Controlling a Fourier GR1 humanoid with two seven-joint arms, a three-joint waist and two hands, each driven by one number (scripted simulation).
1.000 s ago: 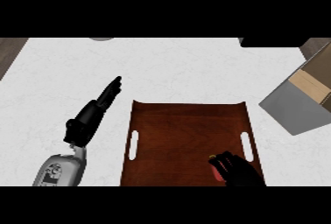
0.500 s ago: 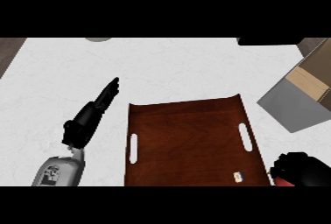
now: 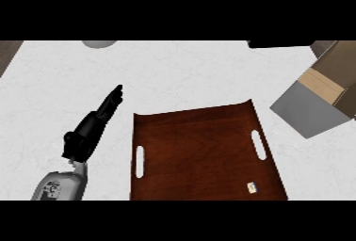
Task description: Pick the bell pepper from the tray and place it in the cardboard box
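Tray | sticker on it, writing unreadable | left hand straight-fingered, beside tray

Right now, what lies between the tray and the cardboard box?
Only bare white counter: in the head view a narrow strip of it separates the tray from the cardboard box.

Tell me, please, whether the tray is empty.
Nearly empty: the tray shows bare wood, only a small pale item near its right edge.

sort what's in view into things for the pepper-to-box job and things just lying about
For the job: wooden tray, cardboard box; the bell pepper isn't in view.
Lying about: grey round object at the top edge, dark object at top right.
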